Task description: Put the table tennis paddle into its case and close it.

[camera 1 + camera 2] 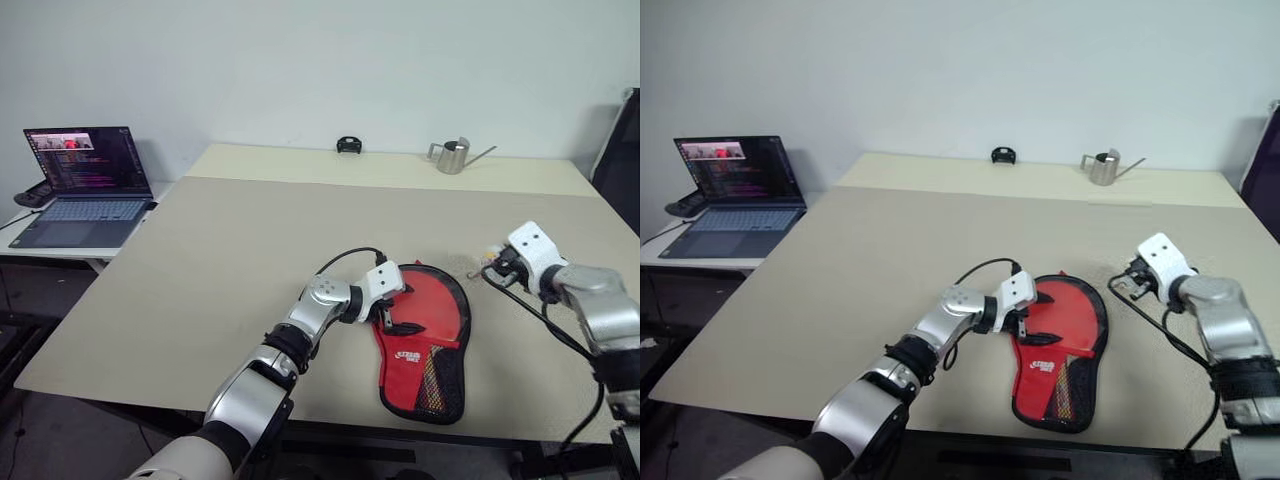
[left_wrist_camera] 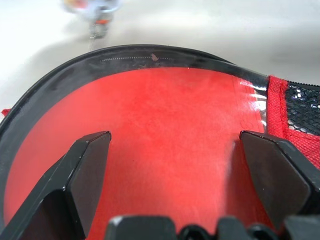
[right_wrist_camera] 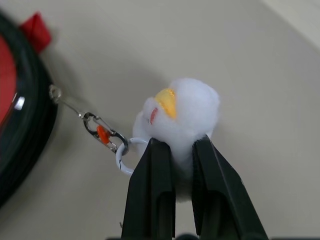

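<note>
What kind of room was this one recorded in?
Probably an office or lab workspace, not a home. A large plain table stands against a bare white wall, an open laptop showing what looks like code sits on a side desk, and a small metal watering can stands at the far edge.

Head eyes overlook the table (image 1: pixel 250 250); wrist cameras sit close over each claw.
</note>
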Tool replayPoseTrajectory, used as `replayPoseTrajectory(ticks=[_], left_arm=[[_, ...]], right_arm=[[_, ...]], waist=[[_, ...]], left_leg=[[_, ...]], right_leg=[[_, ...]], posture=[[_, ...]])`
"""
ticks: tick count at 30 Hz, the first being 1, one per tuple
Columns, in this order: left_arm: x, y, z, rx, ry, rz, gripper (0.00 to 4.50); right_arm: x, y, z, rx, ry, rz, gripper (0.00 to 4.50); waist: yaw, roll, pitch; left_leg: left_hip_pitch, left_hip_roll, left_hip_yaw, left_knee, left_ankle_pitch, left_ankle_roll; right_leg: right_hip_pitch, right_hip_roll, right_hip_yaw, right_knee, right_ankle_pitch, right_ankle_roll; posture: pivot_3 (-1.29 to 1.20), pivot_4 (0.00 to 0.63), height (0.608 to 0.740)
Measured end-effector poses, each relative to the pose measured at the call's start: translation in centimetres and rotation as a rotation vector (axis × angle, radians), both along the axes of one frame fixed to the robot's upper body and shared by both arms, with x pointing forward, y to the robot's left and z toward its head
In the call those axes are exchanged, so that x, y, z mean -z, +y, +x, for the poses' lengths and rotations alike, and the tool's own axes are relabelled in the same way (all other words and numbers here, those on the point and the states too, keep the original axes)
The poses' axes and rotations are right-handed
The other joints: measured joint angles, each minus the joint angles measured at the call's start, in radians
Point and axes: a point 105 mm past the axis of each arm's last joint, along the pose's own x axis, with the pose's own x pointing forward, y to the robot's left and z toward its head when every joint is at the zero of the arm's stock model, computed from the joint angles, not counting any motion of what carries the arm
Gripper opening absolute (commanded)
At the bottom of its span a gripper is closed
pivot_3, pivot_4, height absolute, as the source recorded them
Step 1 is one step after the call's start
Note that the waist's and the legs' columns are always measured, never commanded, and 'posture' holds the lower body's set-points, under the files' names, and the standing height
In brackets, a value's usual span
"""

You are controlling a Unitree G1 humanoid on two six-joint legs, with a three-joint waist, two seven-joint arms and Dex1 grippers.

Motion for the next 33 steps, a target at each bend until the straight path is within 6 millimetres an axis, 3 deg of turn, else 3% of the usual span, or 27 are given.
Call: replayPoseTrajectory(ticks=[3, 10, 18, 24, 33], left_arm=[[0.0, 0.1, 0.0, 0.000, 0.000, 0.004, 4.50], [0.0, -0.2, -0.1, 0.010, -0.001, 0.010, 4.50], [0.1, -0.2, -0.1, 0.013, -0.002, 0.014, 4.50], [0.2, -0.4, -0.3, 0.017, 0.004, 0.012, 4.50], [0.5, -0.6, -0.4, 0.021, 0.017, 0.013, 4.50]], right_arm=[[0.6, 0.3, -2.9, -0.051, 0.107, 0.016, 0.05], [1.1, 1.5, -7.4, -0.155, 0.247, -0.005, 0.05], [2.4, 2.9, -12.0, -0.326, 0.409, -0.057, 0.05], [2.0, 4.1, -15.0, -0.493, 0.486, -0.098, 0.05], [3.5, 5.6, -19.5, -0.664, 0.638, -0.081, 0.04]], waist=[[-0.002, -0.001, 0.000], [0.002, -0.002, -0.001], [0.001, -0.003, -0.001], [0.005, -0.005, -0.001], [0.002, -0.005, -0.002]], left_leg=[[0.001, 0.000, 0.000, 0.000, 0.000, 0.001], [0.000, 0.000, -0.002, 0.000, -0.001, 0.001], [0.001, 0.000, -0.003, -0.001, -0.001, 0.002], [0.001, -0.001, -0.004, -0.001, -0.001, 0.002], [0.005, 0.000, -0.013, -0.001, -0.005, 0.003]], right_leg=[[0.001, 0.000, 0.000, -0.001, 0.000, 0.000], [0.003, 0.000, -0.002, -0.003, -0.002, 0.003], [0.004, 0.000, -0.003, -0.004, -0.002, 0.004], [0.005, 0.000, -0.005, -0.005, -0.003, 0.005], [0.020, -0.001, -0.013, -0.018, -0.002, 0.006]], posture=[[0.00, 0.150, 0.740], [0.00, 0.150, 0.740], [0.00, 0.150, 0.740], [0.00, 0.150, 0.740], [0.00, 0.150, 0.740]])
